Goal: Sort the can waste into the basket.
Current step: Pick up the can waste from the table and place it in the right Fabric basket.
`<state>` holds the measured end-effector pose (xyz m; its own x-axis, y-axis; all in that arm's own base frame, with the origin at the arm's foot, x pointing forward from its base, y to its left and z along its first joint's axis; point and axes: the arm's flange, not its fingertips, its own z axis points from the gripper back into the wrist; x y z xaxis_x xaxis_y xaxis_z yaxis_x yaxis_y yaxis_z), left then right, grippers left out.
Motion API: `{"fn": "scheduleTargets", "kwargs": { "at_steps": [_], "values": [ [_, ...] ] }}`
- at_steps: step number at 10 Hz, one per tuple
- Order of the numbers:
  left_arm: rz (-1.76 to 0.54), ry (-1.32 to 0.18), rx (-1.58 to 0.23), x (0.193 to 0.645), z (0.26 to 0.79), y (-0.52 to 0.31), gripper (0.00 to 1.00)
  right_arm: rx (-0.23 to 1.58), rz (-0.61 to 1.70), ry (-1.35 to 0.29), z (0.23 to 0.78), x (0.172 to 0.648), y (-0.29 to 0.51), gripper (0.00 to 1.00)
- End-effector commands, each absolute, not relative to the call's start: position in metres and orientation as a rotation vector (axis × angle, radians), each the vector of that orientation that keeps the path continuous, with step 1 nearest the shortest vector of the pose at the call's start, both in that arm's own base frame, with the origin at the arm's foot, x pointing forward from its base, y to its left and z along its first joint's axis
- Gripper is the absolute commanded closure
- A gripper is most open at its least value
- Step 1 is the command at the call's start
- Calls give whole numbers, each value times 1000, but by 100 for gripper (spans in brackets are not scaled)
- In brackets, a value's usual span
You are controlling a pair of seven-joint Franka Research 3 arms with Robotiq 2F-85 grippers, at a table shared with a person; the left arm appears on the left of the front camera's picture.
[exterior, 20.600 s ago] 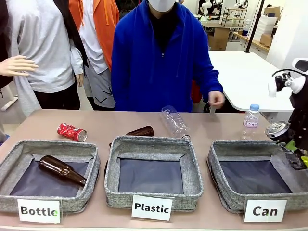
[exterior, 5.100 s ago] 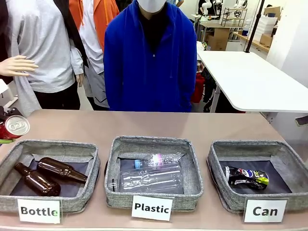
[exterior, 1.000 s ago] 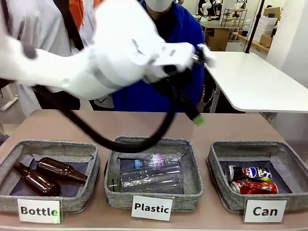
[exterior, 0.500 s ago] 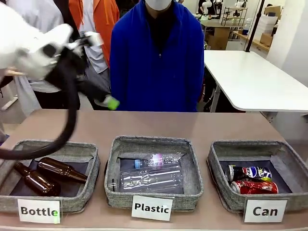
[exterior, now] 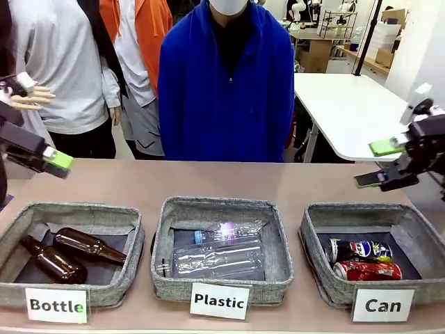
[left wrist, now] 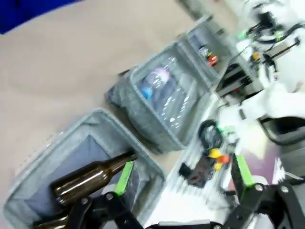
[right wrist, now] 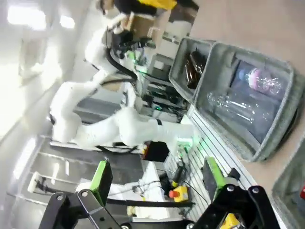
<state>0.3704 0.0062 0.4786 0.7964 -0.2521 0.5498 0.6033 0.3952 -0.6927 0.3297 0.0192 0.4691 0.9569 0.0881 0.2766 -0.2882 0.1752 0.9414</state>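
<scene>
cans, one dented red metal can [exterior: 367,271] and one dented black can [exterior: 358,250], lie touching inside the grey woven "can" basket [exterior: 316,275]; light, thin-walled, best gripped mid-body. left pincer [exterior: 42,158] and right pincer [exterior: 379,163] hang apart, empty.

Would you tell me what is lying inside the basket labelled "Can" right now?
The basket holds the black can behind the red can, both lying down. The near wall hides the lining's front strip.
</scene>
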Motion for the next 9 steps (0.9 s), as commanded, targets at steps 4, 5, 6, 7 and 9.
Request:
{"fn": "scheduleTargets", "kwargs": {
  "at_steps": [4, 5, 6, 7, 9],
  "values": [
    [-419, -463, -1236, 373, 452, 35, 0, 1394, 206, -177, 455, 340, 11, 0],
    [-419, -463, -1236, 373, 452, 35, 0, 1394, 206, -177, 455, 340, 11, 0],
    [-419, -463, -1236, 373, 452, 35, 0, 1394, 206, -177, 455, 340, 11, 0],
    [-419, -463, -1236, 373, 452, 35, 0, 1394, 206, -177, 455, 340, 11, 0],
    [-419, -463, -1236, 373, 452, 35, 0, 1394, 206, -177, 455, 340, 11, 0]
  ]
}}
